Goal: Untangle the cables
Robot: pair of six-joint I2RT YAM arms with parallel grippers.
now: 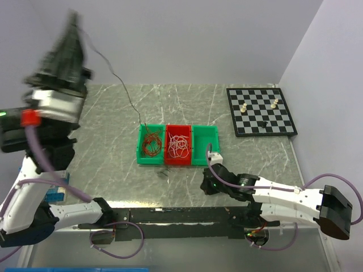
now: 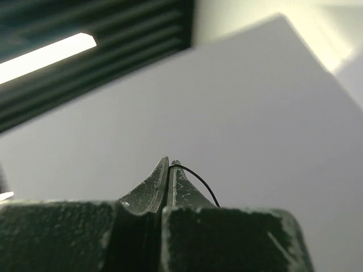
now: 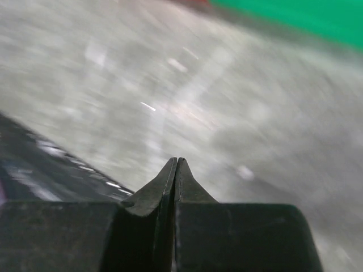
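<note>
A black cable (image 1: 122,85) is pinched high by the left gripper (image 2: 169,164), likely to be pulled free next; the right gripper (image 3: 177,161) is shut, empty.

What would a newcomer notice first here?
The left tool, raised high at far left, is shut on a black wire that trails down to the left green bin of reddish wires. Next, white wires in the red bin, and the chessboard at the far right.
</note>
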